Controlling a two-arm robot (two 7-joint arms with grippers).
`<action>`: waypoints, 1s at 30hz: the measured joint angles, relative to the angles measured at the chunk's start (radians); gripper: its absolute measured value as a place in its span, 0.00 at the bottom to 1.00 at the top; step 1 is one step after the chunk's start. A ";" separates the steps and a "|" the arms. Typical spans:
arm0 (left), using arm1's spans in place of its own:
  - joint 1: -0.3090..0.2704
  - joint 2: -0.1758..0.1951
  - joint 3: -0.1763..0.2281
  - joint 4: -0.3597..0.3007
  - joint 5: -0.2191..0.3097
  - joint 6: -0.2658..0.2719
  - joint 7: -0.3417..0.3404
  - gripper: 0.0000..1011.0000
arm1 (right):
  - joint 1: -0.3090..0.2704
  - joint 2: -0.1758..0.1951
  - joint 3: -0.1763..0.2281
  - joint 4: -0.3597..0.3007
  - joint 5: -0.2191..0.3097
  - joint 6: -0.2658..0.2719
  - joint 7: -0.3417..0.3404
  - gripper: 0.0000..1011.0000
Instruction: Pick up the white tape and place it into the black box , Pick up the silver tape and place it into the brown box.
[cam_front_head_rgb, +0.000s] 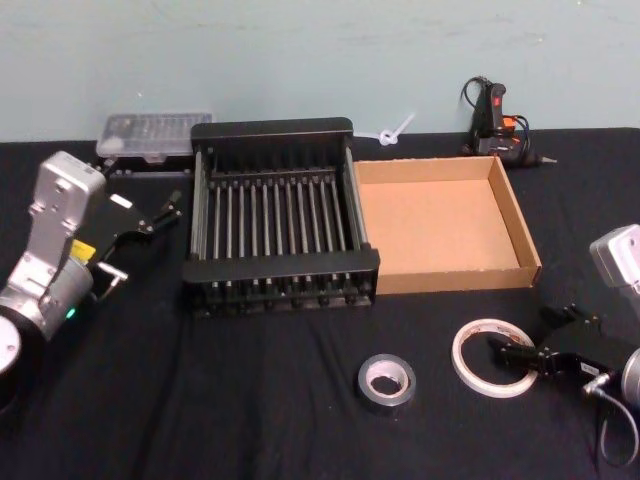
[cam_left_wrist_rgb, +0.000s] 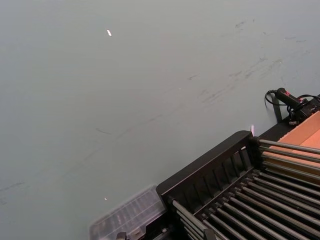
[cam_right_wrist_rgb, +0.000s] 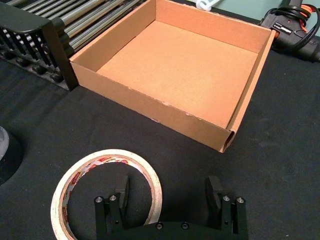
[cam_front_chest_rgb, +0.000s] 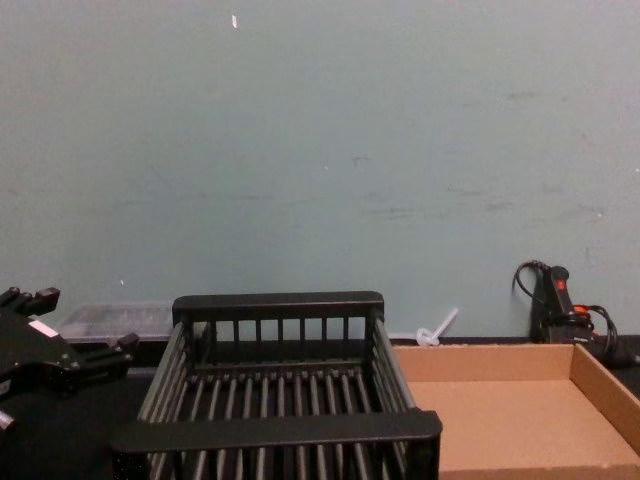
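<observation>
Two tape rolls lie flat on the black cloth in front of the boxes, and neither is in a box yet. The white tape (cam_front_head_rgb: 493, 357), a thin ring with red print on its inner face, sits toward the robot's right, in front of the brown box (cam_front_head_rgb: 522, 232). The right gripper (cam_right_wrist_rgb: 170, 191) is right at it with its fingers spread wide: in the right wrist view one finger stands inside the ring's hole and the other outside, straddling the band on the side nearest the arm. Nothing is pinched yet.

That band looks like the sensible place to grip. The roll appears light and fairly stiff, though so thin a ring may flex or tilt when squeezed, and its smooth outer wrap could slip; a firm, level pinch across the wall would suit it.

The silver tape (cam_front_head_rgb: 387, 382) lies to the left of the white one, well apart from it, thicker and narrower with a pale core showing from above. The black box (cam_front_head_rgb: 280, 131) stands beside the brown box, their walls about touching.

The left gripper (cam_front_head_rgb: 142, 226) hangs idle at the crate's left side, fingers apart, holding nothing. A clear plastic case (cam_front_head_rgb: 155, 134) and a glue gun (cam_front_head_rgb: 496, 125) rest at the back by the wall.
</observation>
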 joint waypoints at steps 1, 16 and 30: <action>0.000 0.000 0.000 0.000 0.000 0.000 0.000 0.99 | 0.000 0.000 0.000 0.000 0.000 0.000 0.000 0.99; 0.000 0.000 0.000 0.000 0.000 0.000 0.000 0.99 | 0.000 0.000 0.000 -0.001 0.001 -0.001 -0.001 0.99; 0.000 0.000 0.000 0.000 0.000 0.000 0.000 0.99 | 0.000 0.000 0.000 -0.001 0.002 -0.001 -0.002 0.74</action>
